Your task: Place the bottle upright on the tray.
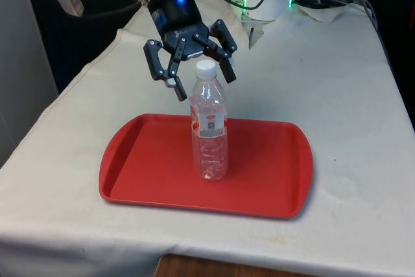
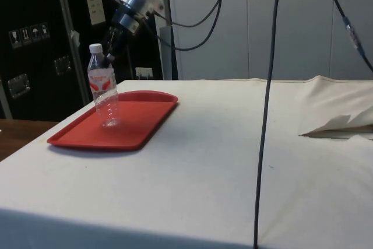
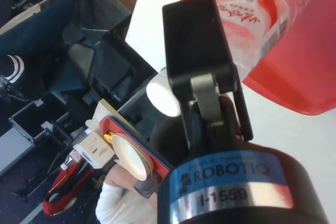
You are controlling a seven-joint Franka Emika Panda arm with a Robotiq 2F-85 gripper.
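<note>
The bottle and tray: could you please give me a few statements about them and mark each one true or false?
1. The bottle stands upright on the red tray. True.
2. The bottle has no cap. False: a white cap is on it.
3. The tool is open, its fingers spread around the cap. True.
4. The tray sits on bare wood. False: it rests on the white cloth that covers the table.
5. The bottle lies on the cloth beside the tray. False: it stands inside the tray, near its middle.
</note>
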